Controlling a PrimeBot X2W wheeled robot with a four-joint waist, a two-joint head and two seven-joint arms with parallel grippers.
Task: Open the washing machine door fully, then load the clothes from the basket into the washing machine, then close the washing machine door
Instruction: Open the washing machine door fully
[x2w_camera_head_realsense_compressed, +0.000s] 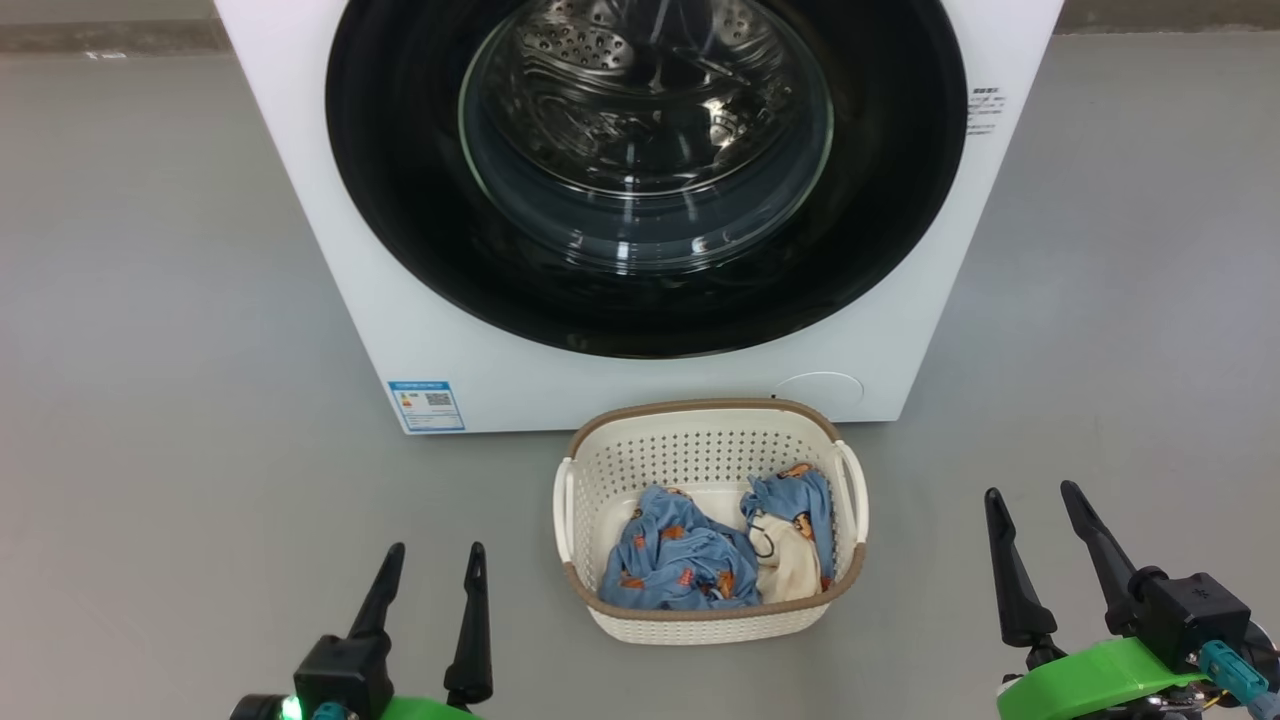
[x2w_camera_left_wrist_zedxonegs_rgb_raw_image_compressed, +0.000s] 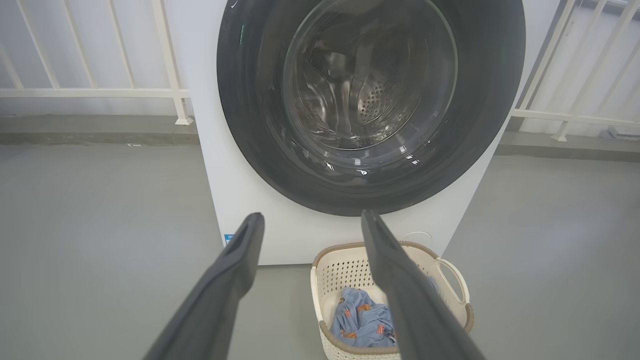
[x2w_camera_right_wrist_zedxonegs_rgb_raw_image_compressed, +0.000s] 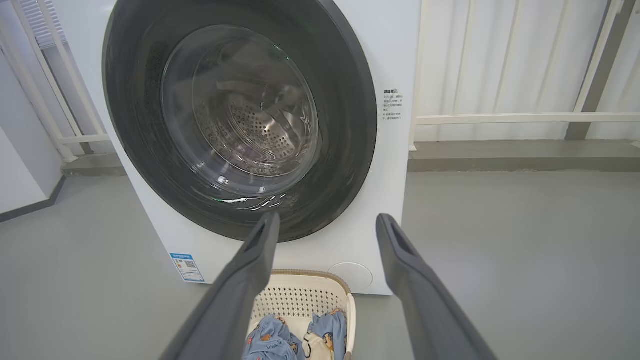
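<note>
The left hand is low and near the robot, with its two dark fingers spread apart and nothing between them. The right hand is low too, wide open and empty. Both hands point forward, and the right one leans a little toward the left one.

The basket sits on the grey floor between the two hands and reaches a bit past their tips. It touches neither hand. The blue clothes lie bunched up inside it, with a cream bit on the side nearer the right hand.

Just past the basket stands the white washer. Its round black door is shut flat against it, ahead of both hands and well apart from them.
</note>
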